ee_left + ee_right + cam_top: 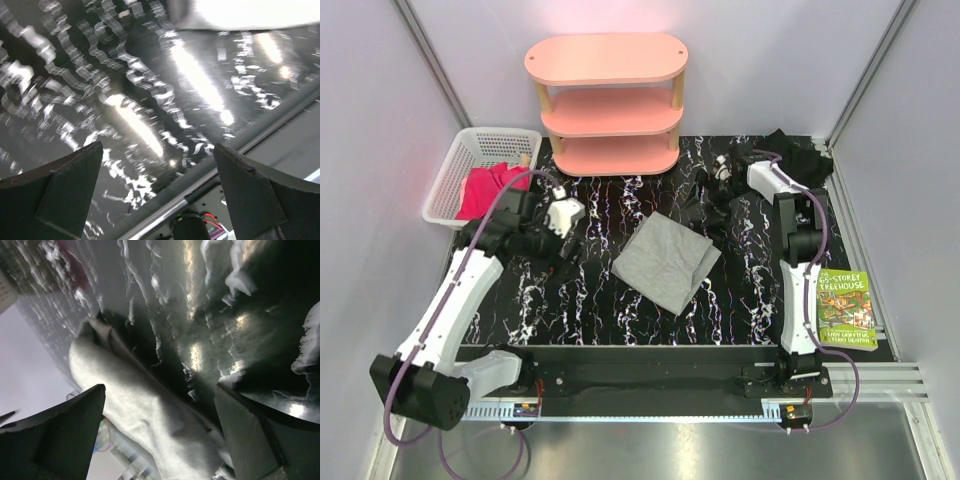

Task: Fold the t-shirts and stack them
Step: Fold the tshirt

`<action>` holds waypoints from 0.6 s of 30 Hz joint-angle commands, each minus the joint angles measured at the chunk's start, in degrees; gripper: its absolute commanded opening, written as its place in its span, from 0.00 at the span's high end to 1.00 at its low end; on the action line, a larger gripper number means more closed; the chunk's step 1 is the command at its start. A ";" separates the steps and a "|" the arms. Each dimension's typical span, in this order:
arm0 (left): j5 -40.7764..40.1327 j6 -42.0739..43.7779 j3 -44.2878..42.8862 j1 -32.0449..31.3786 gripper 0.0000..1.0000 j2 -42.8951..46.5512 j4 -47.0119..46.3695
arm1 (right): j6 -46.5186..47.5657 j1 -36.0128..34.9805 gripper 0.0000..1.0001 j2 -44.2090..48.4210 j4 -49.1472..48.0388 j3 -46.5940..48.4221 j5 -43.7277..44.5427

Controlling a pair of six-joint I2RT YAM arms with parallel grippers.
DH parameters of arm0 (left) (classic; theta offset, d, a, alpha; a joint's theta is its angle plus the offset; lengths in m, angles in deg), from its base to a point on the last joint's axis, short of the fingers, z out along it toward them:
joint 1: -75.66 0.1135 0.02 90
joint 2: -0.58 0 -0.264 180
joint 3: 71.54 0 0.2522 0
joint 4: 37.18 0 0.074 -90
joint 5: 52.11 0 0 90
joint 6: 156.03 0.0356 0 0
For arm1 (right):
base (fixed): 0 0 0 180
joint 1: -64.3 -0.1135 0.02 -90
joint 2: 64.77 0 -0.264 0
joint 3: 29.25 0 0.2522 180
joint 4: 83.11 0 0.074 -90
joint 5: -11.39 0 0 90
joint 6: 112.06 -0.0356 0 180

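A mid-grey t-shirt (665,260), folded into a rough square, lies in the middle of the black marbled table (620,320). A magenta-pink t-shirt bundle (490,188) sits in the white basket. A black cloth bundle (800,160) lies at the back right corner. My left gripper (565,262) hangs left of the grey shirt, open and holding nothing (157,147), over bare tabletop. My right gripper (710,212) is just beyond the shirt's far right corner, also open. In the right wrist view the grey shirt (145,410) lies under its spread fingers, and the gripper (160,387) holds nothing.
A pink three-tier shelf (607,100) stands at the back centre. The white basket (460,160) is at the back left. A green-covered book (846,310) lies on the table at its right edge. The metal rail (210,170) along the near edge shows in the left wrist view.
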State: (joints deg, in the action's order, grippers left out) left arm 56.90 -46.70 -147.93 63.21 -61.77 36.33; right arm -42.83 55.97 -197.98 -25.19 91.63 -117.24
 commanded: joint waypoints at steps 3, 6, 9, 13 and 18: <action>2.70 -3.60 -8.29 -8.99 0.01 -8.64 -1.12 | 1.44 -0.54 0.00 0.05 2.34 -3.92 -0.56; 2.27 -4.74 -9.70 -13.47 0.01 -13.49 -3.74 | -0.58 -0.63 0.00 2.77 -1.35 -9.45 -2.23; 2.61 -6.67 -11.11 -17.78 0.01 -19.46 -7.08 | -3.13 -0.63 0.00 6.64 -6.36 -16.92 -3.64; 4.11 -6.94 -15.23 -22.09 0.01 -29.83 -7.63 | -5.59 -0.63 0.00 10.33 -11.46 -25.79 -5.75; 3.76 -5.18 -19.72 -24.99 0.01 -41.17 -7.28 | -7.35 -1.94 0.00 14.81 -16.56 -32.13 -7.69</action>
State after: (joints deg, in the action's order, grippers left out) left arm 59.13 -52.36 -163.10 39.70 -97.72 29.79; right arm -48.91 55.59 -186.24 -36.47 64.35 -126.23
